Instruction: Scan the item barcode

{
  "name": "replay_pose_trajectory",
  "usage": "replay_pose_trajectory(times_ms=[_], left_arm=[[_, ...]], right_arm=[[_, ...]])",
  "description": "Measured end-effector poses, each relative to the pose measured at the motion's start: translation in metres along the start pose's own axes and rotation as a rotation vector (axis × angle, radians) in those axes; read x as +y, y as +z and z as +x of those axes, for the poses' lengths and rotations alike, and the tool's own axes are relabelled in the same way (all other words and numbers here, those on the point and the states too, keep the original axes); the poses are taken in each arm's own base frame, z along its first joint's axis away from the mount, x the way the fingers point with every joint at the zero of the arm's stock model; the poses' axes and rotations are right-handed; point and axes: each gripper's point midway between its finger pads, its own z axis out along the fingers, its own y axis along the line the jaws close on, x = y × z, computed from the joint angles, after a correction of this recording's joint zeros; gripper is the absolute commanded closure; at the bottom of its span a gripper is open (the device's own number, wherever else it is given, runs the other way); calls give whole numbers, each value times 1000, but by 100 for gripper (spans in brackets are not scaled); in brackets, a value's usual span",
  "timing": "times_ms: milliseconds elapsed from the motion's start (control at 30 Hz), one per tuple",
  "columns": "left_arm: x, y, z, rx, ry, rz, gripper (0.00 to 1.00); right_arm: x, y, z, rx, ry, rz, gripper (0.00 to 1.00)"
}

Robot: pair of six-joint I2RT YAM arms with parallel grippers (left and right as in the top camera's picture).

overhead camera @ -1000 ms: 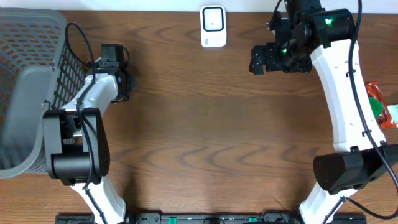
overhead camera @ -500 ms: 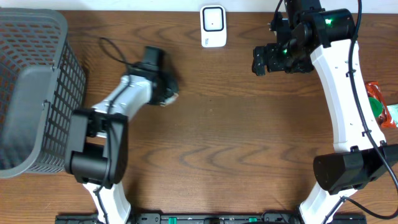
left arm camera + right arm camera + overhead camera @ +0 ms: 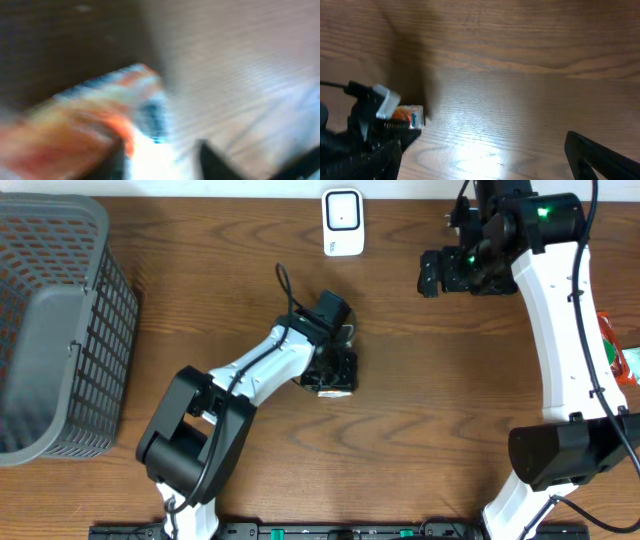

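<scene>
Packet (image 3: 335,387) mid-table at left gripper (image 3: 332,368), well apart from scanner (image 3: 342,222). My left wrist view blurs: can't tell grip. Right gripper (image 3: 429,275) wide open, empty. Risk: loose packet drops, barcode unread.

No text, number or brand is legible in any view. Print on the item (image 3: 95,115) blurs into orange, white and blue patches. The white scanner (image 3: 342,222) and the orange-green packet (image 3: 612,348) show no readable marking.
</scene>
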Motion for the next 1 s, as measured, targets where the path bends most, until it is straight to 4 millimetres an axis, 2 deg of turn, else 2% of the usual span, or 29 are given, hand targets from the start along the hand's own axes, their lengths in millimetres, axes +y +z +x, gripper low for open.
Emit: replay_pose_trajectory(times_ms=[100, 133, 200, 300, 367, 467, 533, 633, 700, 800, 933, 1000], left_arm=[[-14, -16, 6, -25, 46, 19, 2], [-21, -29, 5, -56, 66, 35, 0], [-41, -67, 1, -157, 136, 76, 0], [-61, -128, 3, -323, 214, 91, 0], [-61, -163, 8, -423, 235, 60, 1], [-52, -215, 16, -594, 235, -30, 1], [-40, -247, 23, -704, 219, -100, 1], [-23, -289, 37, -844, 184, -189, 1], [-13, -309, 48, -908, 163, -232, 1], [-1, -325, 62, -954, 141, -275, 1], [11, -329, 73, -949, 123, -326, 1], [17, -327, 76, -933, 115, -352, 1]], right_arm=[[-1, 0, 0, -1, 3, 2, 1], [-1, 0, -1, -2, 3, 1, 1], [-1, 0, -2, -10, 2, -2, 1], [7, 0, -3, -8, 2, -48, 1], [15, -1, -1, 1, 2, -92, 1], [28, 1, 9, 46, 27, -148, 1], [37, 8, 22, 102, 60, -166, 1], [55, 30, 48, 213, 111, -170, 1], [70, 52, 67, 278, 120, -154, 1], [91, 85, 86, 302, 75, -120, 1], [133, 129, 106, 252, -39, -112, 1], [152, 144, 122, 240, -86, -102, 1]])
